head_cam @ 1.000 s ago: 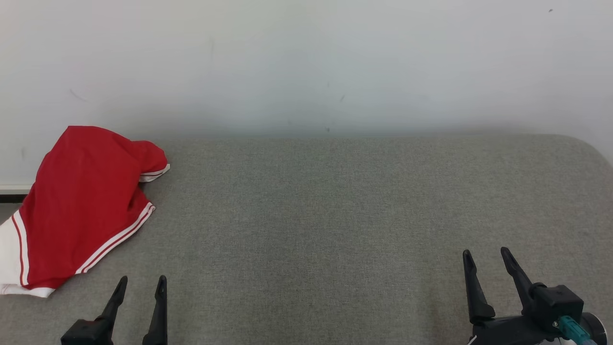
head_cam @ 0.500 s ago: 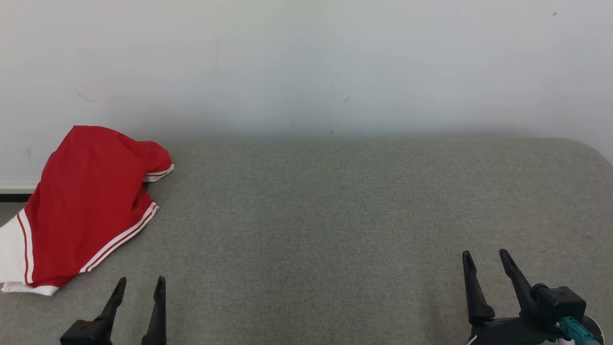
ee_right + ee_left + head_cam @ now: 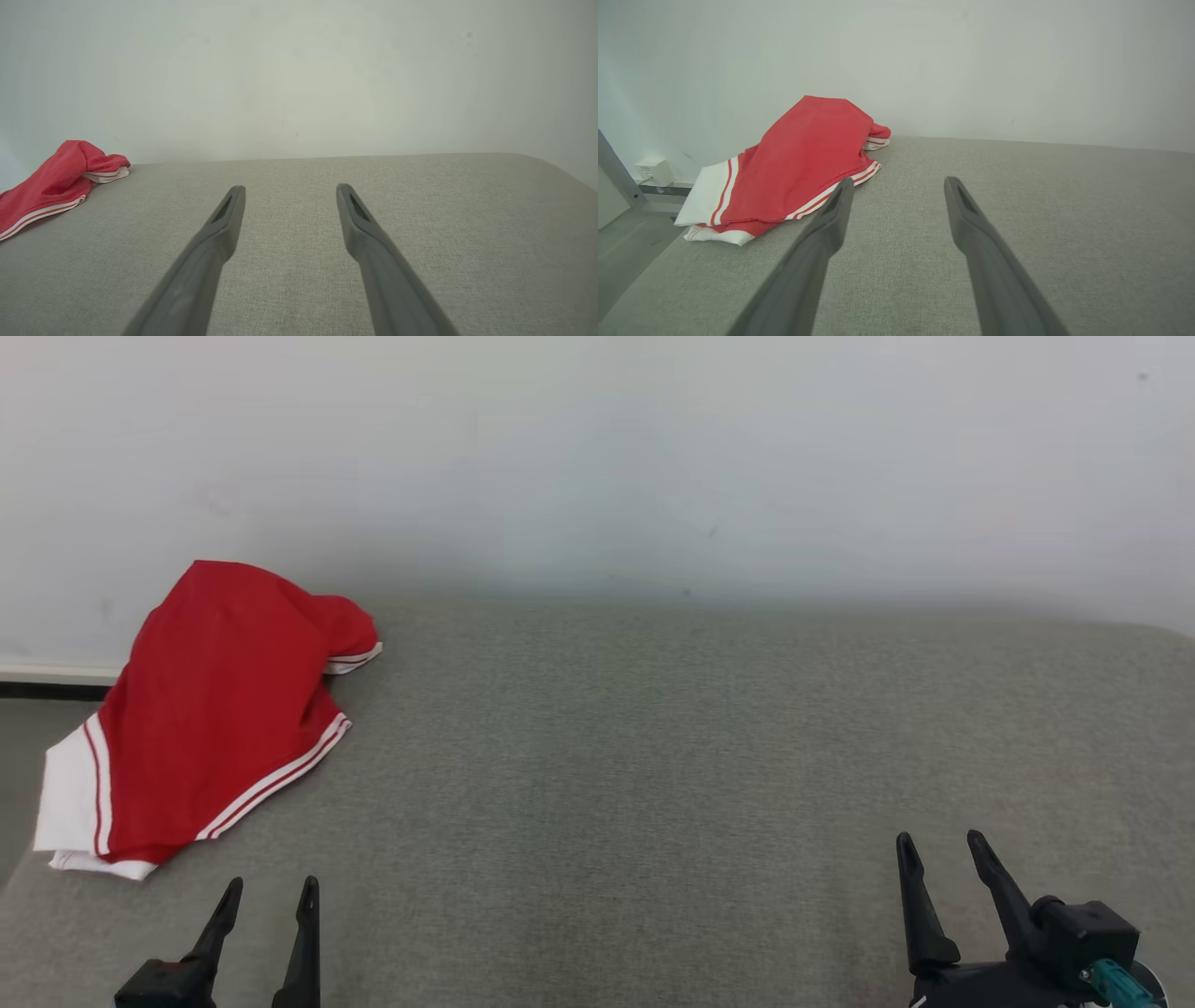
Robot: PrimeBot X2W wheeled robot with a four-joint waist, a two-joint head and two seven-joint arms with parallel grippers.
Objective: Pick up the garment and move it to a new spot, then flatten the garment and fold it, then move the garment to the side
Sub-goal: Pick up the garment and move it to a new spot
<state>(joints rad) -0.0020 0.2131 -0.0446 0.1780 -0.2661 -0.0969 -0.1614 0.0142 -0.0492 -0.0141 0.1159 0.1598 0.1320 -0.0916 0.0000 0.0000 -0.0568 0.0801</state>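
Head view has shifted since one second ago: the whole scene, garment [image 3: 219, 709] included, sits further right in frame, which is a camera move. At the near edge, the left gripper [image 3: 272, 887] and right gripper [image 3: 939, 845] have fingers spread, grasping nothing. Beyond them, the grey padded surface [image 3: 653, 756] meets the white wall [image 3: 597, 457]. The garment, red with white stripes and a white band, lies crumpled at the far left corner, leaning on the wall.

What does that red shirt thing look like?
The red garment is soft cloth, with white bands and thin red-and-white stripes along its edges. It is crumpled in a heap, not flat, humped up at the back. It lies at the far left corner of the grey table, beside the white wall.
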